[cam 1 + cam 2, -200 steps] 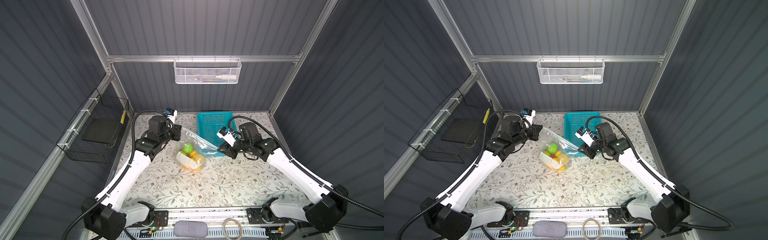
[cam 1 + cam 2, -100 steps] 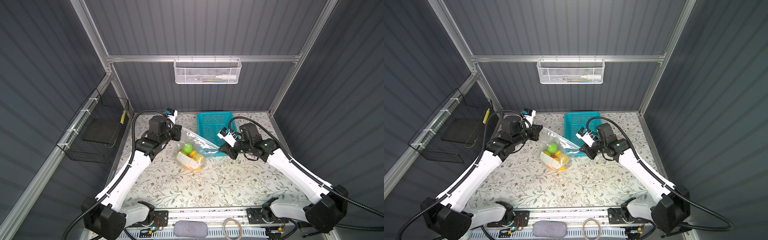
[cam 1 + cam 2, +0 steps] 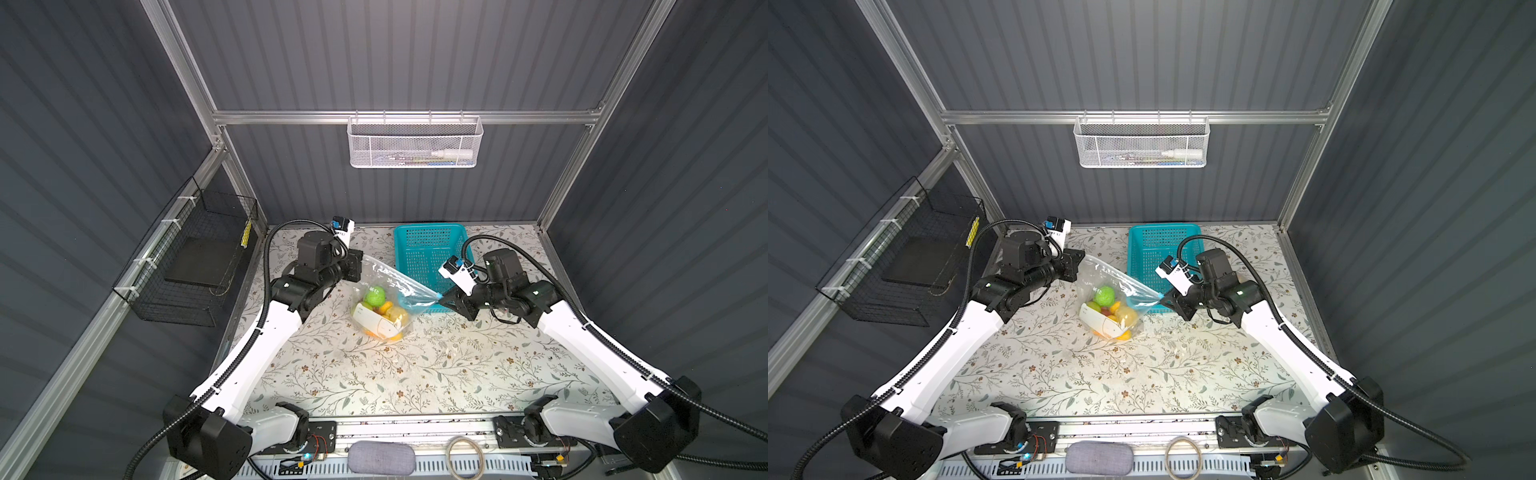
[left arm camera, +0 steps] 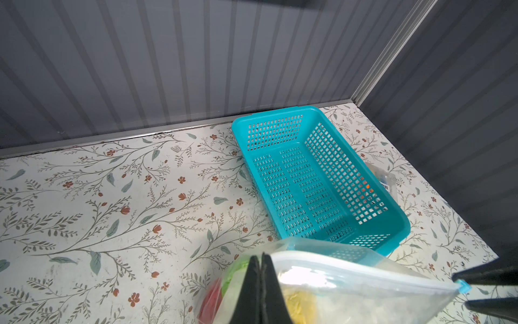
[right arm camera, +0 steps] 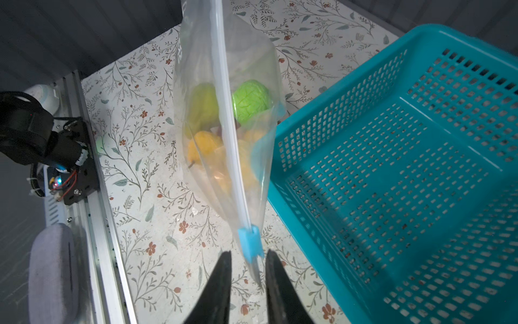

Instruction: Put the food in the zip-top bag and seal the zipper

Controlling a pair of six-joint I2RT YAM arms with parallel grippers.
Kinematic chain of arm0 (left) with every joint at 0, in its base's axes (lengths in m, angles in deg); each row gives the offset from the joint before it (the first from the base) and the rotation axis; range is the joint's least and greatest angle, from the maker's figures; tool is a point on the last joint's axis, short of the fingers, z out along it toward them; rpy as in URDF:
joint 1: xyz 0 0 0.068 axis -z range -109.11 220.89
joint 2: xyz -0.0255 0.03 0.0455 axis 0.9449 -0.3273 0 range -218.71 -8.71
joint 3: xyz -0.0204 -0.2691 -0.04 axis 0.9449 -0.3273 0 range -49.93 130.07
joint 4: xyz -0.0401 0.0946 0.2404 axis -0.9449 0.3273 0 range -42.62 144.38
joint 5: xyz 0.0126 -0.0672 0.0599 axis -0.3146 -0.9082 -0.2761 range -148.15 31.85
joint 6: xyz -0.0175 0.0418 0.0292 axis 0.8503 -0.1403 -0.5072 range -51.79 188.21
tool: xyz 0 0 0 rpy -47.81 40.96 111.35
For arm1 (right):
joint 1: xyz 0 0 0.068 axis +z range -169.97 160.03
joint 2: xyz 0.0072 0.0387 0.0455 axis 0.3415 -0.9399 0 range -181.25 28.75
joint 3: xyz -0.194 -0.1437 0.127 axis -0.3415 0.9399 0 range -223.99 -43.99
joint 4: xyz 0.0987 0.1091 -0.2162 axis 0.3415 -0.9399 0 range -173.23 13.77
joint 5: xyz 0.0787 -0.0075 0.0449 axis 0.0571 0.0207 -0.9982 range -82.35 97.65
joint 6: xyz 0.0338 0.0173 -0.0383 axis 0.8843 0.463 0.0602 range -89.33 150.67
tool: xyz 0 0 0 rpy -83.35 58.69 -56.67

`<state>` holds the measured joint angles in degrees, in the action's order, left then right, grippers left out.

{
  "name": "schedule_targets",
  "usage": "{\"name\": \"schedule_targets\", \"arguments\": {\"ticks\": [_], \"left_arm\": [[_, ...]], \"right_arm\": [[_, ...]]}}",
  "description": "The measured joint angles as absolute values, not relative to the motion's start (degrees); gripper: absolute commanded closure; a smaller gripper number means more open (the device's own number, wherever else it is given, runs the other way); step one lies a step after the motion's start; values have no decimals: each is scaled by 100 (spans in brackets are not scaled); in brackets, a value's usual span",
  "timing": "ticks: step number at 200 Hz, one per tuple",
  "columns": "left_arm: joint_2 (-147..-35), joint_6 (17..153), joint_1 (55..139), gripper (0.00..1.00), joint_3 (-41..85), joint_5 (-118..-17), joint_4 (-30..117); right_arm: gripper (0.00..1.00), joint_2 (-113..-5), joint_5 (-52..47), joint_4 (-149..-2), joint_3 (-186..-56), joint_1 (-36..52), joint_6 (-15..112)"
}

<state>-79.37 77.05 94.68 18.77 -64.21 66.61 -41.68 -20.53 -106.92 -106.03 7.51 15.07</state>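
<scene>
Sealing looks nearly finished: all the food (image 3: 374, 296) you can see sits inside the bag (image 3: 390, 278), which hangs just beside the basket (image 3: 428, 230). Your left pincer (image 4: 260, 255) is clamped on the bag corner farther from the basket. Your right pincer (image 5: 248, 252) stands narrowly parted around the slider (image 5: 250, 241), gripping nothing. The zipper (image 5: 227, 126) looks closed up to the slider. Only checking the seal and letting go seem left. The writing on the white label (image 3: 374, 322) is too small to read.
</scene>
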Motion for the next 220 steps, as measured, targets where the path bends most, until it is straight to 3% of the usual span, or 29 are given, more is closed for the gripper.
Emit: {"name": "schedule_targets", "arguments": {"ticks": [69, 132, 199, 220], "left_arm": [[-7937, 7702, 9468, 100, 1877, -6592, 6663], [-7937, 7700, 9468, 100, 1877, -6587, 6663], [-7937, 7698, 9468, 100, 1877, -6587, 6665], [-7937, 7698, 9468, 100, 1877, -6587, 6665]], "right_arm": [[79, -4315, -2305, -10500, -10699, 749, 1521], [64, -4385, -2274, -10448, -10673, 743, 1514], [81, -4385, -2239, -10397, -10623, 679, 1516], [76, -4385, -2248, -10406, -10621, 673, 1521]]}}
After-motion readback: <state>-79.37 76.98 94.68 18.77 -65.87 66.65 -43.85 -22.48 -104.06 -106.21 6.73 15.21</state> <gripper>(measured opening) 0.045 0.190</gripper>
